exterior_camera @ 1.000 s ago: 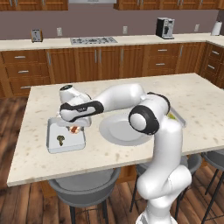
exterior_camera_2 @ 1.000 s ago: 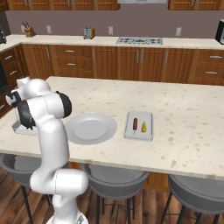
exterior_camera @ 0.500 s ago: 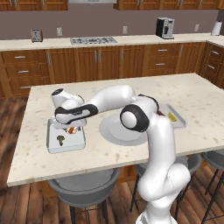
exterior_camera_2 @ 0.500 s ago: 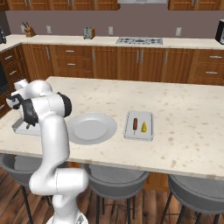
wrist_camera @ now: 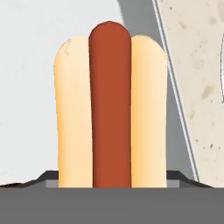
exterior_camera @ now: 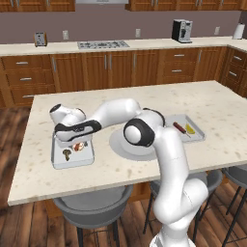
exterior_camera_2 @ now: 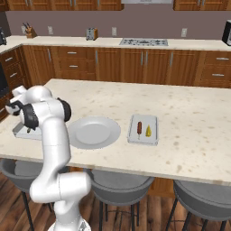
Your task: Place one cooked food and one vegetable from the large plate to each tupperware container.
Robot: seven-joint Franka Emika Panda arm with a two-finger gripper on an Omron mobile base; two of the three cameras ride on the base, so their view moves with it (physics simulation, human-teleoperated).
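In the hand view the hot dog (wrist_camera: 110, 109), red sausage in a tan bun, lies lengthwise between my gripper's (wrist_camera: 112, 180) dark tips, which press against both sides of the bun. It sits low over the left tupperware container (exterior_camera: 72, 159), where my gripper (exterior_camera: 76, 142) is shut on the hot dog (exterior_camera: 79, 146). The olive-green broccoli piece (exterior_camera: 66, 154) lies in that same container. The right tupperware container (exterior_camera: 185, 128) holds the skewer sausage (exterior_camera: 179, 127) and the yellow wedge (exterior_camera: 190, 129). The large plate (exterior_camera_2: 93, 132) is bare.
My arm stretches across the island counter (exterior_camera: 212, 103) over the plate (exterior_camera: 120, 148). Bar stools (exterior_camera: 91, 207) stand along the near edge. Cabinets, a stove top (exterior_camera: 102, 45) and a coffee machine (exterior_camera: 181, 31) line the back wall.
The arm has swung further left and down, bringing the hot dog lower into the left container beside the broccoli piece.
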